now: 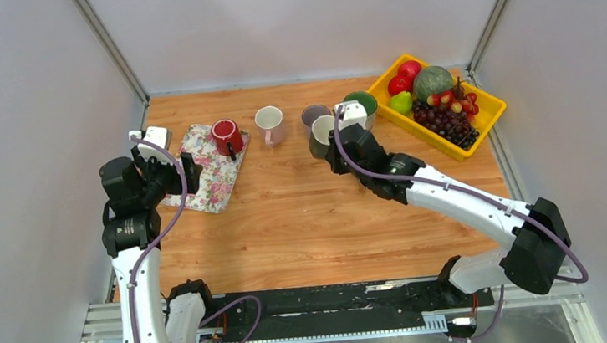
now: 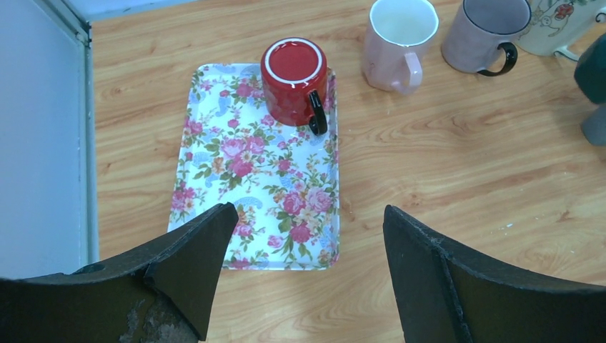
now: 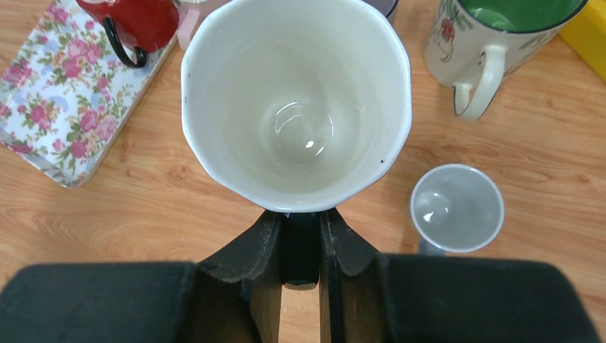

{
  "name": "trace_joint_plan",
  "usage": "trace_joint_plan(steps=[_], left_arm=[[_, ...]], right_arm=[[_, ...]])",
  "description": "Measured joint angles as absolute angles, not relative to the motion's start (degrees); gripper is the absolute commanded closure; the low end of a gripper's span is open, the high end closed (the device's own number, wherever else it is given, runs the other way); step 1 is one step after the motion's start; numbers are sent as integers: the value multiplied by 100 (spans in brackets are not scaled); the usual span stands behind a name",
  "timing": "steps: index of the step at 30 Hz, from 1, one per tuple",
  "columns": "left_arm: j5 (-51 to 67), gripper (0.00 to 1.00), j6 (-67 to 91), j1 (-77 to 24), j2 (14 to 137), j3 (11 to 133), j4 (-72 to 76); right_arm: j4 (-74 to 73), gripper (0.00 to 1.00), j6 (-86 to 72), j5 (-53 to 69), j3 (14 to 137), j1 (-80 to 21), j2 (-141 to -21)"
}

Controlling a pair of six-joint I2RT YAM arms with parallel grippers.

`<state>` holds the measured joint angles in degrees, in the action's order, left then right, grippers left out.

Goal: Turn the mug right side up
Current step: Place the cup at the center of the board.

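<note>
A red mug (image 2: 293, 80) with a black handle stands upside down, base up, at the far right corner of the floral tray (image 2: 236, 171). My left gripper (image 2: 307, 214) hangs open above the tray's near edge, well short of the red mug (image 1: 226, 135), with nothing between its fingers. My right gripper (image 3: 300, 218) is shut on the black handle of a dark mug (image 3: 296, 100) with a white inside. That dark mug (image 1: 323, 134) is held mouth up, with the right gripper (image 1: 336, 148) just to its right.
A pink mug (image 1: 270, 124), a grey mug (image 1: 312, 114) and a green-lined mug (image 1: 361, 105) stand upright along the back. A small grey cup (image 3: 457, 207) sits near the held mug. A yellow basket (image 1: 486, 110) of fruit fills the back right corner.
</note>
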<state>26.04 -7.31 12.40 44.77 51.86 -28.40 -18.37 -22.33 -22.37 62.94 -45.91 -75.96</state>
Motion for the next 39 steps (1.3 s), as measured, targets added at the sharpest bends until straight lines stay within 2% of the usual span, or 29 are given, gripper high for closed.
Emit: trace_joint_plan(steps=[8, 21, 39], left_arm=[[2493, 16, -718, 1243, 4495, 5103, -2766], [2473, 17, -683, 1247, 4501, 5092, -2718], [2493, 18, -676, 1247, 4401, 5039, -2646]], right_arm=[[-2128, 100, -2510, -2853, 6296, -5175, -8228], [-2244, 100, -3288, -3376, 6292, -5199, -8702], [-2239, 100, -3583, -3603, 6342, -5223, -9570]])
